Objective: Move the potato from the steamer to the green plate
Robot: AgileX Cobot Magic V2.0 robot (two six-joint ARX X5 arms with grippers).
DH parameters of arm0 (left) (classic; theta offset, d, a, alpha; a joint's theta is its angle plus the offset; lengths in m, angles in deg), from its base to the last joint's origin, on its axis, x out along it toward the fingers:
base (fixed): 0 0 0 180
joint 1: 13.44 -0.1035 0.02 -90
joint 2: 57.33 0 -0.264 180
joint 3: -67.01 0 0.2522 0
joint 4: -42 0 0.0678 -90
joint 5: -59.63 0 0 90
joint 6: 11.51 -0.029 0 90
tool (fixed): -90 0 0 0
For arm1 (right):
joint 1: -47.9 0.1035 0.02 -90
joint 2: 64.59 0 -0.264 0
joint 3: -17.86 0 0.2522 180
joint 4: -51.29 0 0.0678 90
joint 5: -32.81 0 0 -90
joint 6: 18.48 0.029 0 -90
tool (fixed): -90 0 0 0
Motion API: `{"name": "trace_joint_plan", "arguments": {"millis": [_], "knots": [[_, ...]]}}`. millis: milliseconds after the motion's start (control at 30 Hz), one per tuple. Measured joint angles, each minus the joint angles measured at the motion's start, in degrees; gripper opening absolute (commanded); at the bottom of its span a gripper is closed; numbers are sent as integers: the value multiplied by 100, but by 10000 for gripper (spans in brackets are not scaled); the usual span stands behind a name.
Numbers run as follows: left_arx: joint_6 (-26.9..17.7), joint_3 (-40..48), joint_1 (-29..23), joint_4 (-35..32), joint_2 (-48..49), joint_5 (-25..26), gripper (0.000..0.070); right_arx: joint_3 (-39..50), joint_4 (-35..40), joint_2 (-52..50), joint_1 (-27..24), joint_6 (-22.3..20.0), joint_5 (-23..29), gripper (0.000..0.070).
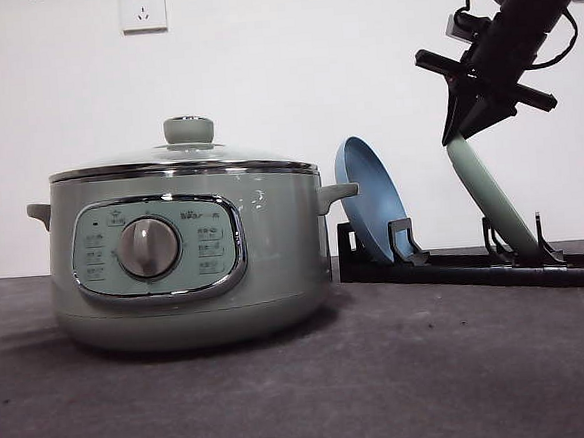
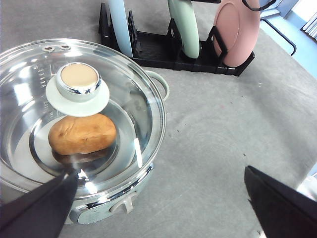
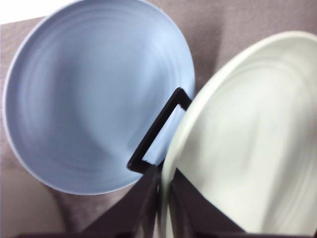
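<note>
The potato (image 2: 81, 134) lies inside the steamer (image 1: 189, 256), seen through the closed glass lid (image 2: 79, 82). My left gripper (image 2: 161, 171) hovers above the steamer's near side, jaws wide open with nothing between them. The green plate (image 1: 491, 200) stands tilted in a black rack (image 1: 476, 266) at the right. At the plate's upper rim my right gripper (image 1: 463, 132) has a finger on each side. In the right wrist view the gripper (image 3: 162, 203) is shut on the thin edge of the green plate (image 3: 247, 139).
A blue plate (image 1: 369, 199) leans in the rack's slot nearest the steamer, close beside the green one. A pink plate (image 2: 237, 29) stands at the rack's far end. Grey tabletop (image 2: 223, 124) lies bare between steamer and rack.
</note>
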Motion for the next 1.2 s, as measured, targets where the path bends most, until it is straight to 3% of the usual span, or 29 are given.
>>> {"name": "trace_joint_plan", "arguments": {"millis": [267,533,633,767,867,1000,1200], "knots": [[-2,-2,0,28,0,0,700,-403,-106,-70,-52,310,-440,4],[-32,0,0,26,0,0,700,-546,-445,-1101,-16,365,-998,4],[-42,-2,0,28,0,0,700,-557,-899,-1627,12,213,-1000,4],[-55,0,0,24,0,0,700,-558,-1703,-2284,153,-353,-959,4],[-70,0,0,0,0,0,700,-558,-2225,-2720,379,-758,-632,4],[-114,0,0,-2,0,0,700,-558,-2777,-3312,883,-1330,219,4],[-146,0,0,-31,0,0,700,-558,-3508,-3964,1895,-1787,867,4]]}}
